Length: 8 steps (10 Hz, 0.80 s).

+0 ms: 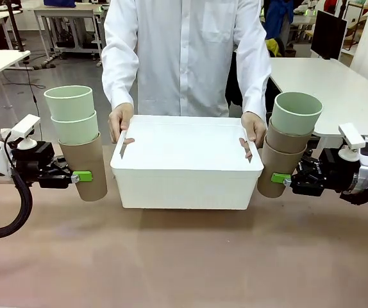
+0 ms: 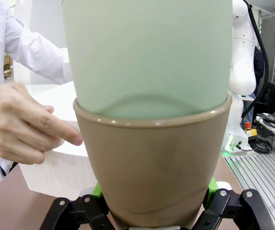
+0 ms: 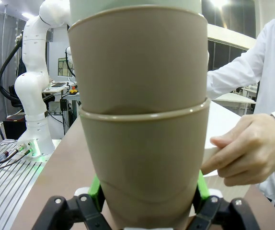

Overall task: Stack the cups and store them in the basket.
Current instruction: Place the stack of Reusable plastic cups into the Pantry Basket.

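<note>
My left gripper (image 1: 81, 176) is shut on a stack of three cups (image 1: 78, 144): a brown one at the bottom with two mint green ones nested in it, upright, left of the basket. In the left wrist view the brown cup (image 2: 152, 167) sits between my green pads (image 2: 97, 189) with a mint cup (image 2: 147, 52) inside. My right gripper (image 1: 280, 178) is shut on another stack of cups (image 1: 286, 144), two brown with a mint one on top, tilted slightly, right of the basket. The white basket (image 1: 185, 186) stands in the middle, held at both ends by a person's hands (image 1: 120, 122).
The person in a white shirt stands at the far side, a hand (image 2: 22, 122) on the basket rim near my left stack and a hand (image 3: 247, 153) near my right stack. Bare brown tabletop (image 1: 184, 256) lies in front of the basket.
</note>
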Motion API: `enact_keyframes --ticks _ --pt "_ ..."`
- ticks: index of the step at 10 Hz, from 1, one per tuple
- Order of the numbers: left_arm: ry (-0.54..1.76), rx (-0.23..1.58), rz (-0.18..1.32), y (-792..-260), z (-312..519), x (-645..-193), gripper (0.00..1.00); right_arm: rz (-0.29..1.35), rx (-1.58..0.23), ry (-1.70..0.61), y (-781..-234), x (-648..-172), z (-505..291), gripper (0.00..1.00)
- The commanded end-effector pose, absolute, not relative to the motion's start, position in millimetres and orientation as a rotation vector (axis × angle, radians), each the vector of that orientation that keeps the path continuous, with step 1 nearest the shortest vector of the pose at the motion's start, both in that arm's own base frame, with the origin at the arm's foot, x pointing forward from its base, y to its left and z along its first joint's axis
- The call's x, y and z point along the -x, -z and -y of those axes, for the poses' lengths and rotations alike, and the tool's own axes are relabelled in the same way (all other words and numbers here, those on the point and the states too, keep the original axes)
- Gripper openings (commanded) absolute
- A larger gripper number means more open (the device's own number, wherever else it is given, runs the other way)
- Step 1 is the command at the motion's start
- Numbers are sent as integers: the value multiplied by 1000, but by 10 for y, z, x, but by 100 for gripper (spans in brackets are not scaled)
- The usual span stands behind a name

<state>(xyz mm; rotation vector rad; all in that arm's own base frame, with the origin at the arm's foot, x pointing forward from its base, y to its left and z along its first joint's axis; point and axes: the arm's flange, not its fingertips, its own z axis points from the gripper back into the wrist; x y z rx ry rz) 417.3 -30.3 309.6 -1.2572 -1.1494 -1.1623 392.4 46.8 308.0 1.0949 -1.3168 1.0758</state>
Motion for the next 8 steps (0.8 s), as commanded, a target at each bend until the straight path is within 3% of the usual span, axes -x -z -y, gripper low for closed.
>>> enact_keyframes --ticks 1,8 --pt "1168 1261 1158 -3147 301 -4178 85 1333 -1094 -1079 -3120 -3928 -463 87" --pt "1168 1261 1158 -3147 301 -4178 85 1333 -1094 -1079 -3120 -3928 -463 87"
